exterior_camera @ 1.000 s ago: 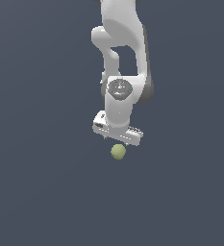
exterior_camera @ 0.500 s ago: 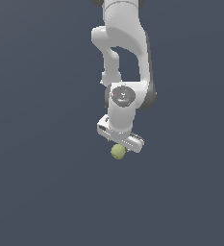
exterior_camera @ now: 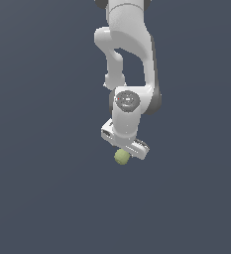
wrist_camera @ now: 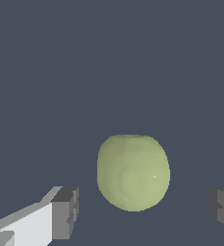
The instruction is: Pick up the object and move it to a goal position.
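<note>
Claw (wrist_camera: 142,206): spread wide, dark pads (wrist_camera: 68,207) on either side of the ball, neither touching it; nothing pinched. In the exterior view the claw (exterior_camera: 125,151) sits low, directly over the ball.

Ball (wrist_camera: 133,172): small, yellow-green, matte; lies between the two pads, clear gaps both sides, apparently nearer one pad than the other. In the exterior view the ball (exterior_camera: 121,157) peeks out just under the claw body.

Arm (exterior_camera: 129,64): white, reaching down from above.

Bench: plain dark grey surface; no edge or corner in view, so the ball's place on it cannot be given.

Risks: off-centre ball may roll when the nearer pad meets it first; closing too high could squeeze it out from between the pads.
</note>
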Motion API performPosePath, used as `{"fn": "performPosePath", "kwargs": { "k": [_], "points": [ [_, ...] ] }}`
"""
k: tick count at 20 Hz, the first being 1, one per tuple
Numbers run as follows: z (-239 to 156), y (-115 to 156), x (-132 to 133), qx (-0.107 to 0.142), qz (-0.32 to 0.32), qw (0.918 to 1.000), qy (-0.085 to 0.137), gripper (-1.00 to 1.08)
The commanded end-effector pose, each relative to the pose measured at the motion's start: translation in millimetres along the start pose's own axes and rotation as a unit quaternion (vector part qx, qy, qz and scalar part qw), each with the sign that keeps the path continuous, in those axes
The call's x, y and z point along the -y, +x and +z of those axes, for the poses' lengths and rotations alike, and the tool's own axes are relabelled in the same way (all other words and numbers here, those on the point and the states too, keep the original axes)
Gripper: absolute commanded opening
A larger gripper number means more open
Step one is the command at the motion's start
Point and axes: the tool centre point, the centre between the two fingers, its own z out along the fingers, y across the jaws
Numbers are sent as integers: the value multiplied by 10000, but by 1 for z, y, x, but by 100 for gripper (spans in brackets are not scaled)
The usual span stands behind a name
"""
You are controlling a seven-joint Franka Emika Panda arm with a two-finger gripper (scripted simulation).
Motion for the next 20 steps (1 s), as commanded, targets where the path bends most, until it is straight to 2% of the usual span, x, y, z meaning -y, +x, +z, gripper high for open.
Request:
{"fn": "performPosePath", "kwargs": {
  "k": [1, 9, 14, 15, 20],
  "points": [
    [5, 0, 0, 3, 4, 10000, -2, 100],
    [43, -1, -1, 1, 21, 10000, -1, 100],
    [49, 0, 0, 0, 24, 10000, 0, 100],
    [49, 0, 0, 0, 24, 10000, 0, -100],
    [49, 0, 0, 0, 24, 10000, 0, -100]
  ]
}}
